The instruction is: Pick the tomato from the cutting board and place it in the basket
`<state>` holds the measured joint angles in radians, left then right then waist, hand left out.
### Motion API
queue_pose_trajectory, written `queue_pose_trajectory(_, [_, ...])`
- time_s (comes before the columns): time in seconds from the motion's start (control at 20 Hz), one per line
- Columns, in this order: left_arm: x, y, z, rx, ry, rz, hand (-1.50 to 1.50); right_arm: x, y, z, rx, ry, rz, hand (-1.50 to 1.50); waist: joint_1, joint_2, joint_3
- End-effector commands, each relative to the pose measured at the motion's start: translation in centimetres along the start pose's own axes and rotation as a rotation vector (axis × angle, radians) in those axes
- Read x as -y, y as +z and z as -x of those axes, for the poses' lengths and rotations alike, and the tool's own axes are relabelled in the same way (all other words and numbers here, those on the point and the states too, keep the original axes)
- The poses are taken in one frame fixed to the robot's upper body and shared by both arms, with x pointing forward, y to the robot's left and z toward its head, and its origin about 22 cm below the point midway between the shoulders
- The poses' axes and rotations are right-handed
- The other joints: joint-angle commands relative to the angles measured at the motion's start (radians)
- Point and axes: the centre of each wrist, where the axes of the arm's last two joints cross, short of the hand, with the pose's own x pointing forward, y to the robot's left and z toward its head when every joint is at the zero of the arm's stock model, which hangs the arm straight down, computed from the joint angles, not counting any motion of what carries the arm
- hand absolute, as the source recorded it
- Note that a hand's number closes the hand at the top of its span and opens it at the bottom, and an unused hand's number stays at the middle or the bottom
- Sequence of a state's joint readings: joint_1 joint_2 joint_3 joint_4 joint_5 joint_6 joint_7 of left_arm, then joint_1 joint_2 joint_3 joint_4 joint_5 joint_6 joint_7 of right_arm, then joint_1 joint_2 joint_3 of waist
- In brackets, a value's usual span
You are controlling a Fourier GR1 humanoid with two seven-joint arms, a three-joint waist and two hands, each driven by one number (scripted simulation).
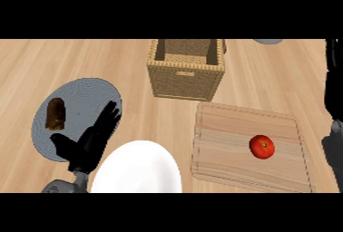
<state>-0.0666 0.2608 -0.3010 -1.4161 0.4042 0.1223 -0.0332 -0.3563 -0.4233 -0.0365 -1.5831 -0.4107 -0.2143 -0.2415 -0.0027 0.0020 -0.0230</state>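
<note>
A red tomato (pixel 262 146) lies on the right half of a wooden cutting board (pixel 224 136) at the right of the counter. Behind the board, at the top centre, stands a square wicker basket (pixel 185 81), and nothing shows inside it. My left hand (pixel 90 142) is open at the lower left with straight fingers pointing up over a grey plate, far from the tomato. Only a dark strip of my right hand (pixel 334 140) shows at the right edge, just right of the board.
A grey plate (pixel 84 90) at the left holds a brown piece of food (pixel 56 113). A white plate (pixel 137 170) sits at the bottom centre, between my left hand and the board. A grey object (pixel 269 41) peeks in at the top edge.
</note>
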Motion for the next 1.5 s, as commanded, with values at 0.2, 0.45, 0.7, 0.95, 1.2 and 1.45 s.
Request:
queue_pose_trajectory(0.2, [-5.2,2.1,2.8,-0.252,-0.140,-0.171,0.00,-5.1,1.2,1.8,-0.164,-0.290,-0.538,1.50,0.064,0.015,0.027])
queue_pose_trajectory(0.45, [-6.6,3.2,3.5,-0.371,-0.191,-0.222,0.00,-10.3,7.6,2.5,-0.178,-0.386,-1.012,1.50,0.032,0.002,0.026])
queue_pose_trajectory(0.7, [-8.0,4.3,3.2,-0.399,-0.161,-0.281,0.00,-9.2,10.3,0.3,-0.157,-0.058,-1.032,-1.50,-0.014,-0.010,0.023])
queue_pose_trajectory(0.95, [-7.2,5.4,4.2,-0.417,-0.174,-0.284,0.00,-5.0,3.6,-3.4,-0.021,0.537,-0.923,-1.50,-0.026,-0.019,0.020])
queue_pose_trajectory(1.2, [-6.8,4.4,2.8,-0.396,-0.155,-0.273,0.00,-2.9,-1.2,-10.3,0.005,0.824,-0.978,-1.50,-0.017,-0.012,0.021])
queue_pose_trajectory(1.45, [-8.2,5.5,2.8,-0.407,-0.170,-0.254,0.00,-0.1,-4.9,-15.6,-0.063,0.960,-1.072,-1.50,-0.002,-0.005,0.021])
